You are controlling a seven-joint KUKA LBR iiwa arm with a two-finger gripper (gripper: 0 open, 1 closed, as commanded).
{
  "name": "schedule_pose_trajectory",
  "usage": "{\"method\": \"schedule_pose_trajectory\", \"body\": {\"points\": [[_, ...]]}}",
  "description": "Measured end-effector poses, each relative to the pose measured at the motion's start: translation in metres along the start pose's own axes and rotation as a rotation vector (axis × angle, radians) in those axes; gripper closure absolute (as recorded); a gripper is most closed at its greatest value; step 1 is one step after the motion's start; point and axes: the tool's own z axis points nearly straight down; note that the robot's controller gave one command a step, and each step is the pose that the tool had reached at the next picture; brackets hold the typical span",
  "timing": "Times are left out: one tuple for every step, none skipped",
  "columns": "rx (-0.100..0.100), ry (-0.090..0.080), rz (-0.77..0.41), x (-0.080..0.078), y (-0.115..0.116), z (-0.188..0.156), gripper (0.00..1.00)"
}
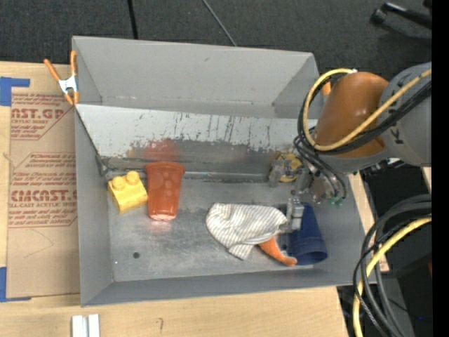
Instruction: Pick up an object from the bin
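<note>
The end effector (pixel 297 213) sits low by the right wall of the bin (pixel 196 262), at the upper edge of a dark blue cup (pixel 309 243). I cannot tell whether it is open or closed. Just left lies a white striped cloth (pixel 242 227), with an orange piece (pixel 280 256) between them. A red cup (pixel 165 188) and a yellow block (pixel 128 192) lie side by side, further left.

Can't ID small yellow-blue obj. (pixel 284 166) by back wall, too small. Can't make out shape of orange piece (pixel 279 255), half under striped cloth (pixel 245 227). Can't see top of dark blue cup (pixel 310 243) behind claw (pixel 296 215). Can't follow arm (pixel 410 118) past right edge, cut off.
</note>
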Motion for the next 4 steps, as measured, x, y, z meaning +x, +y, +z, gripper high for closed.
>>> {"method": "schedule_pose_trajectory", "body": {"points": [[0.001, -0.007, -0.001, -0.002, 0.000, -0.005, 0.00], [0.002, -0.014, -0.153, 0.019, 0.031, 0.069, 1.00], [0.002, -0.015, -0.154, 0.019, 0.031, 0.069, 1.00], [0.001, -0.008, -0.171, 0.021, 0.062, -0.043, 1.00]]}}
